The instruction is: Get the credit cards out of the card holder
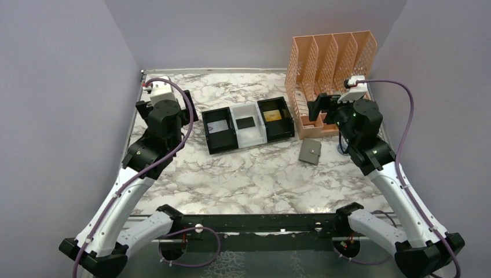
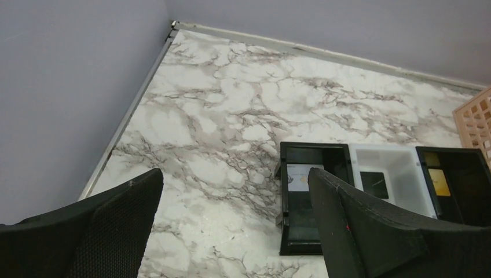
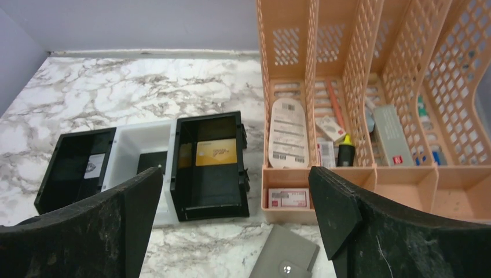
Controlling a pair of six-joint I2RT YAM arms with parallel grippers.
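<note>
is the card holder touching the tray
Apart. The right wrist view shows a strip of marble between the card holder and the tray.

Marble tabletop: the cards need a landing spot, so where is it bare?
Bare: the wide stretch from the three-compartment tray to the near edge, and the strip behind the tray to the back wall. Crowded: the right side, where the card holder lies by the peach file rack.
</note>
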